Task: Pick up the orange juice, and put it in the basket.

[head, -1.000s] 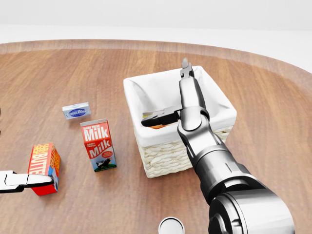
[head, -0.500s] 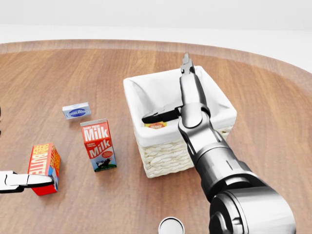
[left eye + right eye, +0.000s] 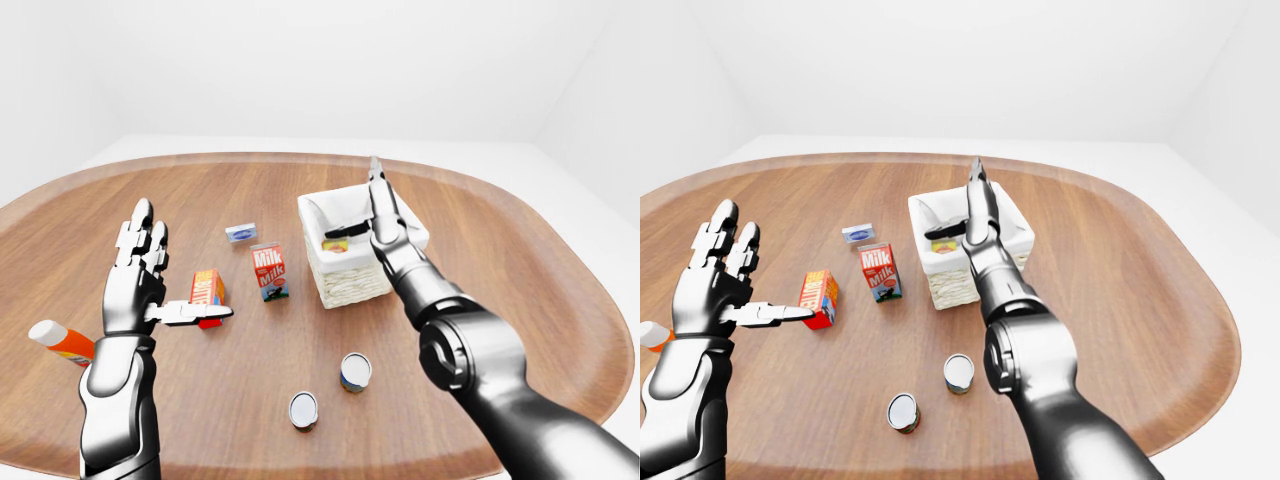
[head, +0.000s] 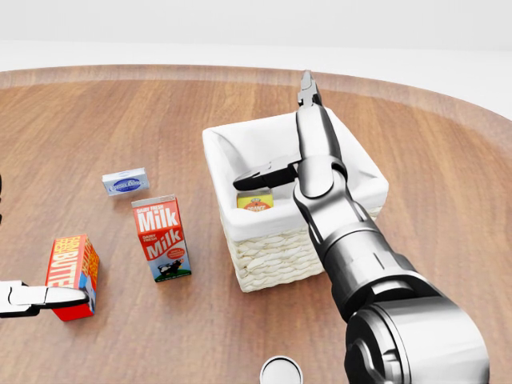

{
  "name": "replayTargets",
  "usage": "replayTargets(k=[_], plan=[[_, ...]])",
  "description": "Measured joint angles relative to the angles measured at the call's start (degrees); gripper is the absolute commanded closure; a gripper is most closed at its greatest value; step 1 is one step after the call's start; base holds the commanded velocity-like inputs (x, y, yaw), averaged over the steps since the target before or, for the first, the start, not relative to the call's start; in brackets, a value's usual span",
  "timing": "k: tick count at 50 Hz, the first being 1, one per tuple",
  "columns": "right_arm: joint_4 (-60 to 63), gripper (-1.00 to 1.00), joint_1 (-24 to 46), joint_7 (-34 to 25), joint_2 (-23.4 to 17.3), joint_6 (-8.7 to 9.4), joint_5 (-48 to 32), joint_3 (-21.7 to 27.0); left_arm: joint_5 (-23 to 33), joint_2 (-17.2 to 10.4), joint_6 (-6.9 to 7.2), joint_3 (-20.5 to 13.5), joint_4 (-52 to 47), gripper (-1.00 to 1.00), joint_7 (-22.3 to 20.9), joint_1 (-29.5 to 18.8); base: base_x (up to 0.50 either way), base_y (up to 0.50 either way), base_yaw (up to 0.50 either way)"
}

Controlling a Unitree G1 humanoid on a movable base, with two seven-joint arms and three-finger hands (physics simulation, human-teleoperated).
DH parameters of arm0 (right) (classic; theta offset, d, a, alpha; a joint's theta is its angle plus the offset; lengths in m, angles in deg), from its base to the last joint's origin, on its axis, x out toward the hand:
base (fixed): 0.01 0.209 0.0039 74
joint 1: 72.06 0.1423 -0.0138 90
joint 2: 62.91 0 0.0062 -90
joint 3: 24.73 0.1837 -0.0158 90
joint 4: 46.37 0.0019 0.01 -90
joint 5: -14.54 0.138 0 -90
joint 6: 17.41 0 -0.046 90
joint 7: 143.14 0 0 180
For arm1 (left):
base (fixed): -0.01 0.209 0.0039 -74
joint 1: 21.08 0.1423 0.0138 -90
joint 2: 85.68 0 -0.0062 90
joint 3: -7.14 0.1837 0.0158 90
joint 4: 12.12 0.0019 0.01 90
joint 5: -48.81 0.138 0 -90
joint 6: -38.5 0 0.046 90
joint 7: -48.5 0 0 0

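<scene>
The orange juice carton point(image 4: 254, 202) lies inside the white-lined wicker basket point(image 4: 362, 162), against its near-left wall, with only its yellow-orange top showing. My right hand point(image 4: 278, 134) hovers over the basket, open, fingers stretched toward the view's top and the thumb point(image 4: 260, 175) sticking out left just above the carton, not touching it. My left hand point(image 3: 176, 270) is raised and open at the left in the left-eye view, its thumb pointing at the butter box point(image 3: 207, 290); it holds nothing.
On the round wooden table point(image 4: 448, 224), left of the basket, stand a milk carton point(image 4: 162, 238), a red butter box point(image 4: 74, 276) and a small blue box point(image 4: 126, 182). Two cans point(image 3: 355, 371) point(image 3: 303, 409) sit nearer me. An orange-white bottle point(image 3: 60, 342) lies far left.
My right hand has lifted off the orange juice and risen a little; the carton, earlier mostly hidden under the thumb, now shows in the basket. The left hand has not moved.
</scene>
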Motion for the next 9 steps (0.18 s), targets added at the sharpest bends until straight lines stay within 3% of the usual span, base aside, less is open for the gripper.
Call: replayTargets(k=[9], plan=[[0.04,-1.00,1.03,0.00,-0.29,0.00,0.16,-0.21,0.00,-0.04,0.00,-0.02,0.12,-1.00,-0.02,-0.07,0.00,0.00,0.00]])
